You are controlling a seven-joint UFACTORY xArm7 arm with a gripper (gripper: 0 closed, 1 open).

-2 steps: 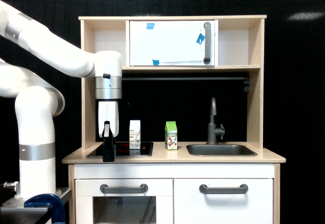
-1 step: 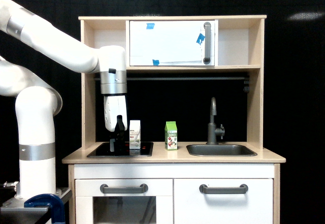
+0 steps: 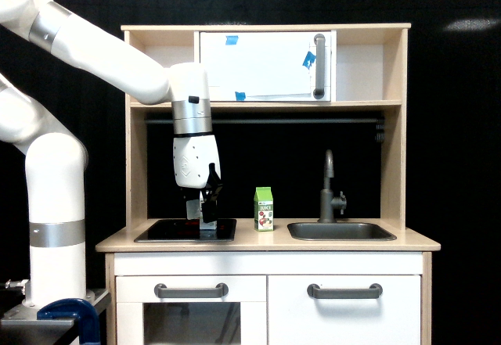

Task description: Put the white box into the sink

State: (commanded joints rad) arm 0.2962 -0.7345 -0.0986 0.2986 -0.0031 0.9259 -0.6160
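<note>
The white box (image 3: 208,221) stands on the black stovetop panel (image 3: 164,231) at the counter's left. Only its lower part shows, because my gripper (image 3: 203,206) has moved sideways over it. The dark fingers (image 3: 212,192) straddle the carton and look spread wider than it, so the gripper reads as open. The sink (image 3: 341,231) is a shallow dark grey basin at the counter's right, with its tall faucet (image 3: 329,190) behind it. It lies well off to the exterior view's right of the gripper.
A green juice carton (image 3: 264,209) stands on the counter between the white box and the sink. A shelf with a white cabinet door (image 3: 264,66) hangs above the counter. Wooden side panels (image 3: 394,134) close in the play kitchen on both sides.
The arm has swung toward the exterior view's right, carrying the gripper from the stovetop's left side to over the white box. The box, juice carton and sink have not moved.
</note>
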